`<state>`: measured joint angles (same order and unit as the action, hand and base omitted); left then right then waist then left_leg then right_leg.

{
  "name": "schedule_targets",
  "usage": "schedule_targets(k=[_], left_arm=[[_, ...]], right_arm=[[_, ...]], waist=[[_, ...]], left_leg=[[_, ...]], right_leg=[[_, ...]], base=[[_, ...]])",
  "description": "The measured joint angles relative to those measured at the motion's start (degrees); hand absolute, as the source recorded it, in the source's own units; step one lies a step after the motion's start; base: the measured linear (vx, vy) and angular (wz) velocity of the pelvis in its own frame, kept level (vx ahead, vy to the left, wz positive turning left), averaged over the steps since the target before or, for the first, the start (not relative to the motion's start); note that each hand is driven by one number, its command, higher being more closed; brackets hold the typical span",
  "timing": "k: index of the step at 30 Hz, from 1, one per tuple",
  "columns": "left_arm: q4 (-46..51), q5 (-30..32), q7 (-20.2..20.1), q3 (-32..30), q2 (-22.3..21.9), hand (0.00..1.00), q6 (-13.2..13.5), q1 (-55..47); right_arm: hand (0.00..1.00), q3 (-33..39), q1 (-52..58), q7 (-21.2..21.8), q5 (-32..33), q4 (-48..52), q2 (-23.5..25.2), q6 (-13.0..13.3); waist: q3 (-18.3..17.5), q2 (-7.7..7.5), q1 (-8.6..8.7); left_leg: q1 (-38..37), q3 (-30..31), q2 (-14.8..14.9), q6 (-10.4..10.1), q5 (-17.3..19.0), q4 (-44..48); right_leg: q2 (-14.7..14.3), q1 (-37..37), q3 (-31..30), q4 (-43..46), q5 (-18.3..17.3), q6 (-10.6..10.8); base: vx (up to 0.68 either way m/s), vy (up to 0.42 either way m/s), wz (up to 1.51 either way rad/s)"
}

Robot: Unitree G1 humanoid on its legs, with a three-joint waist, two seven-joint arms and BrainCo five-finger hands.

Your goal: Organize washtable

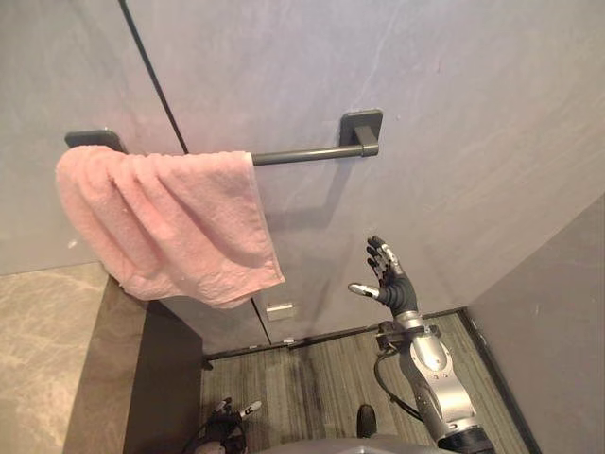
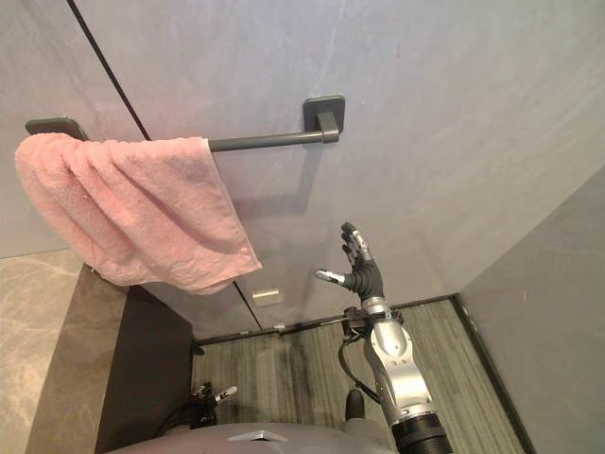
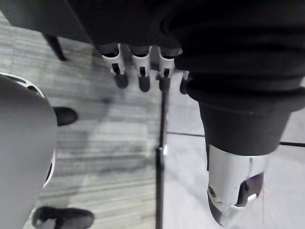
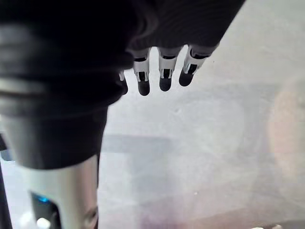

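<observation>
One pink towel (image 1: 170,222) hangs folded over a dark bar (image 1: 302,154) on the grey wall (image 1: 454,113). It is up high and off to the left of the right hand (image 1: 389,284), well apart from it. The right hand is up in front of the wall, under the bare end of the bar. Its fingers are straight and spread apart, and it holds nothing. The left hand (image 3: 141,64) hangs low, far under the towel, over the stripy floor (image 1: 312,378). Its fingers are straight too, with nothing in them.
</observation>
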<state>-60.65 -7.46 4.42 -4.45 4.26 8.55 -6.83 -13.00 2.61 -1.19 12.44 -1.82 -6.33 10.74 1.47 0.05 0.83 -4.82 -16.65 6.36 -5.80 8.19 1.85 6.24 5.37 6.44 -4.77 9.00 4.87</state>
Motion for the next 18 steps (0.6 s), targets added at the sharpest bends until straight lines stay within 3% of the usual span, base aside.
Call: schedule_targets(k=[3, 11, 18], left_arm=[[0.0, 0.04, 0.0, 0.01, 0.01, 0.0, -0.01, 0.03], [0.12, -0.04, -0.35, 0.02, 0.1, 0.0, -0.11, 0.12], [0.46, -0.13, -0.28, -0.1, 0.24, 0.0, -0.71, 0.47]], right_arm=[[0.0, -0.87, -2.55, 0.03, 0.44, -0.01, -0.71, 0.0], [0.0, -6.75, -12.46, 1.32, 8.91, -0.17, -2.07, 0.19], [0.0, -9.39, -18.24, 1.28, 8.98, -3.01, -1.88, 0.2]], waist=[[-0.01, -0.01, -0.53], [-0.23, -0.52, -2.04], [-0.18, -1.32, -3.07]], left_leg=[[-0.07, 0.12, -0.04, 0.0, 0.0, -0.11], [0.27, 1.84, -0.13, -0.11, -0.19, -0.41], [0.35, 3.31, -0.12, -0.22, -0.93, -1.43]], right_leg=[[0.03, -0.29, 0.16, -0.4, 0.24, 0.04], [0.25, -0.71, 2.03, -0.41, 0.23, 0.06], [0.3, -1.06, 3.54, -0.43, 0.2, 0.05]], base=[[0.01, 0.001, 0.02], [0.01, 0.0, 0.09], [0.01, -0.005, 0.11]])
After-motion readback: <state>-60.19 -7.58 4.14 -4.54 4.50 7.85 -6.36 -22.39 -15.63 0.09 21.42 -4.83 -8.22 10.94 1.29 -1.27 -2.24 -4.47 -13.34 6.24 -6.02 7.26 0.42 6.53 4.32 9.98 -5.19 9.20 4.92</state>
